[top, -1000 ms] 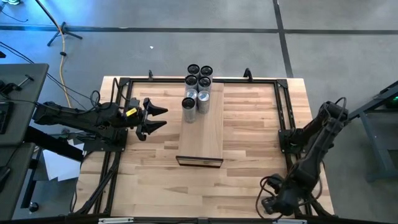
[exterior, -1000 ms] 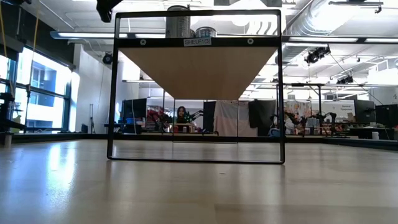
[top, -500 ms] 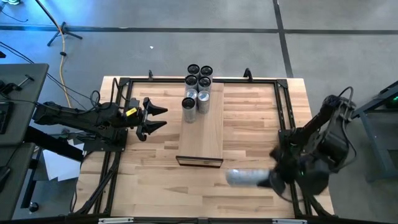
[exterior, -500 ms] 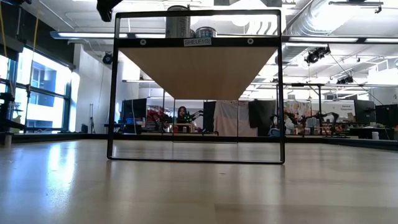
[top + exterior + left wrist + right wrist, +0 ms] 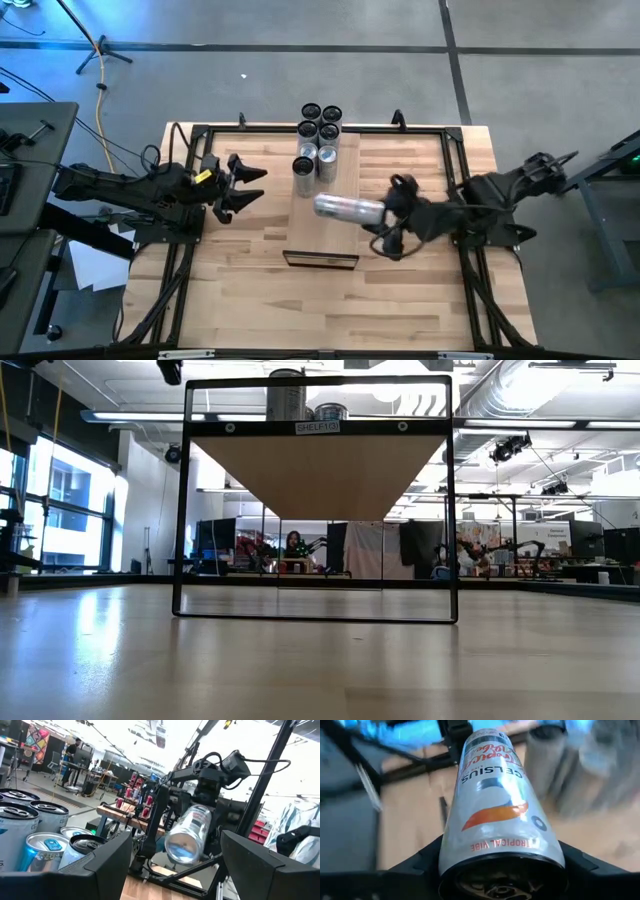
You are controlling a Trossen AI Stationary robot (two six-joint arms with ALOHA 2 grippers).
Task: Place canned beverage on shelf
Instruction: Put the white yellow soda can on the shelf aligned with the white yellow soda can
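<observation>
The canned beverage (image 5: 348, 208) is a silver can with orange print (image 5: 495, 805). It lies on its side in the air over the right edge of the shelf (image 5: 325, 225), a pale raised board in the middle of the table. My right gripper (image 5: 388, 211) is shut on it. Several more cans (image 5: 317, 140) stand upright on the shelf's far end. My left gripper (image 5: 255, 186) hangs open to the left of the shelf, its fingers (image 5: 100, 865) apart with nothing between them. From there the held can's free end (image 5: 186, 847) faces it. My right gripper pinches the can's round side (image 5: 451, 851) between its two fingers (image 5: 412, 870), at the end nearest the wrist. The fingers reach in from the table's right, slanting a little downward, and lie along the can. The can sticks out beyond them toward the table's left, lifted clear of the shelf.
A black metal frame (image 5: 452, 170) runs along the table's edges and a separate one carries the shelf (image 5: 320, 465) above the tabletop. The butcher-block top (image 5: 240, 270) lies bare to the left, right and near side of the shelf.
My right gripper has swung up from the table's near right corner toward the shelf, rolling its wrist as it went. The can it carries has travelled with it from near the front edge to above the shelf's right side, still on its side.
</observation>
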